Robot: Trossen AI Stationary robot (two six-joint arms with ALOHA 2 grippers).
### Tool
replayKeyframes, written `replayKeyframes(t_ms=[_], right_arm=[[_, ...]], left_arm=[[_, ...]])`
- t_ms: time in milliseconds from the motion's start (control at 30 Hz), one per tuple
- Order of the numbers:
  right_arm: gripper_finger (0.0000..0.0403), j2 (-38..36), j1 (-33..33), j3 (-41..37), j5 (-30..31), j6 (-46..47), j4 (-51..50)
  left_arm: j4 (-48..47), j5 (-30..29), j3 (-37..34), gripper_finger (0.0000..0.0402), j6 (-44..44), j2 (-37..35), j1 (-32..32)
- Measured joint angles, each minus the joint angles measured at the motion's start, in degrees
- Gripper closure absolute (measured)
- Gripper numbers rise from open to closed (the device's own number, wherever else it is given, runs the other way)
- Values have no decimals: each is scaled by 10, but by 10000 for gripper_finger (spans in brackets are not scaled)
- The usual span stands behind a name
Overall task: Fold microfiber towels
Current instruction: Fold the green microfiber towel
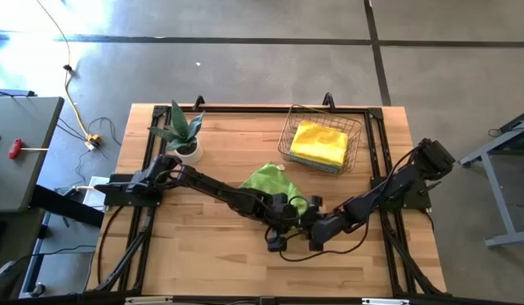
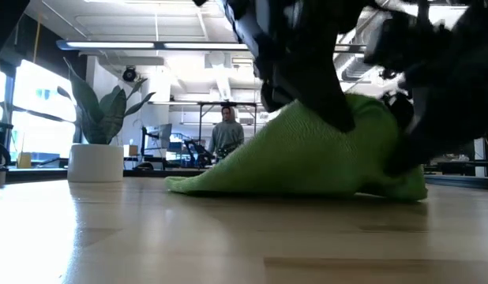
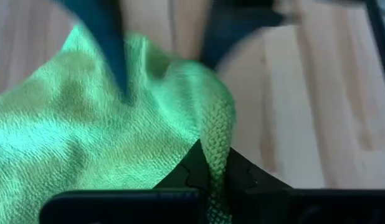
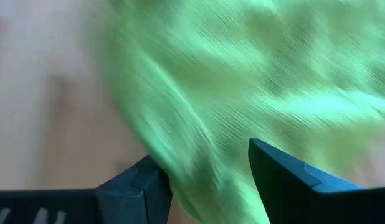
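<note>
A lime green microfiber towel [image 1: 264, 180] lies bunched at the table's middle. One end is raised and the rest slopes down onto the wood [image 2: 228, 177]. My left gripper [image 1: 283, 222] is shut on the raised end. My right gripper [image 4: 208, 168] is open beside it, with green cloth [image 4: 273, 74] lying between and beyond its two fingers. A folded yellow towel [image 1: 320, 142] rests in the wire basket [image 1: 357, 127] on top of a teal one. My left gripper pinches a narrow bunched fold of the towel [image 3: 216, 146] between its two fingers, coming slanting down from the table's left side. That part is lifted. The cloth fans out from the fingers, and its far part lies on the table. Whether my right gripper touches the cloth between its fingers, I cannot tell.
A potted plant [image 1: 184, 135] in a white pot stands at the far left of the table. The basket sits at the far right. Bare wood runs along the near edge. A person [image 2: 227, 130] stands far off in the room behind.
</note>
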Motion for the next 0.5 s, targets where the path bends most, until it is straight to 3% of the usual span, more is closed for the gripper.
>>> replayKeyframes(t_ms=[167, 500], right_arm=[[210, 9, 1, 0, 50, 44, -91], [214, 9, 4, 0, 75, 46, -112]], left_arm=[[-46, 16, 28, 398, 17, -1, -13], [-90, 16, 41, 398, 22, -1, -31]])
